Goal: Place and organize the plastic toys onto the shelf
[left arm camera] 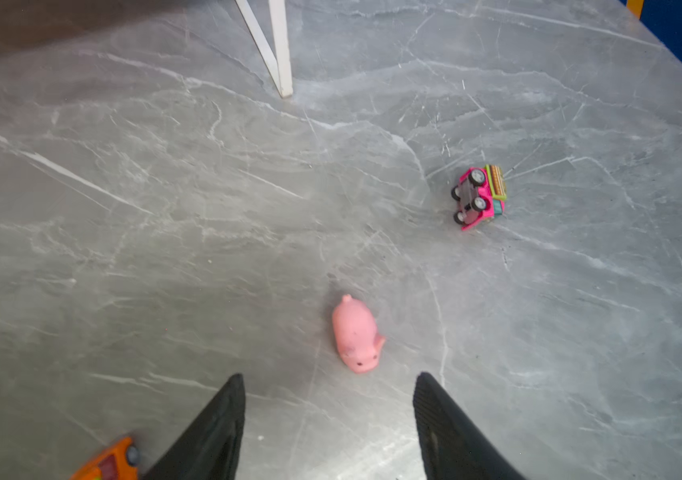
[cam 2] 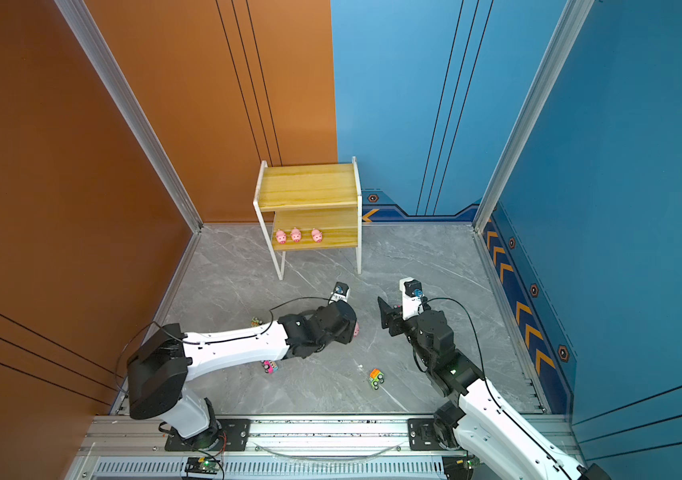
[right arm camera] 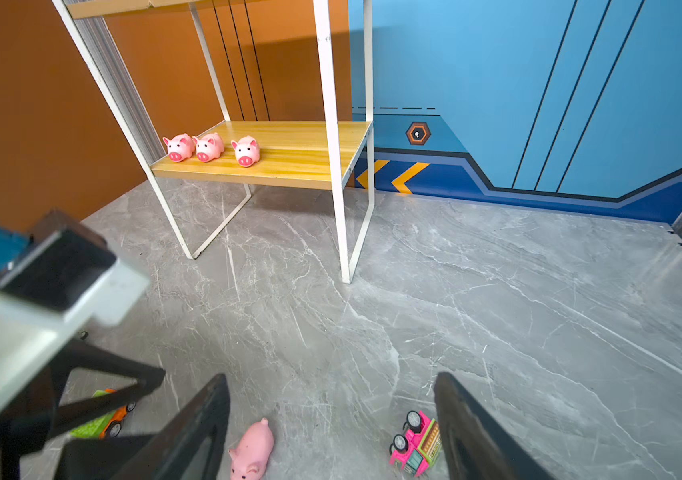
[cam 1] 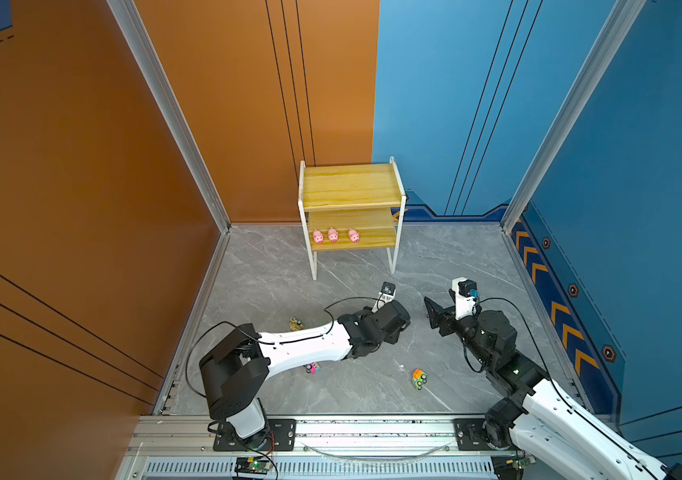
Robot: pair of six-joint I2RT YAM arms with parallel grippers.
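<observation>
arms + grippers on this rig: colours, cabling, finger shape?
The left arm and right arm have white link shells and black joint housings, with a thin black cable looping outside each forearm. The left gripper and right gripper have black tapered fingers; ribbing shows on the left's. A small green light sits on the right arm.

shelf (cam 1: 349,187): wood boards, white metal frame | pig (left arm camera: 355,334) before shelf: smooth matt plastic | floor (left arm camera: 164,208): marbled, faint sheen
</observation>
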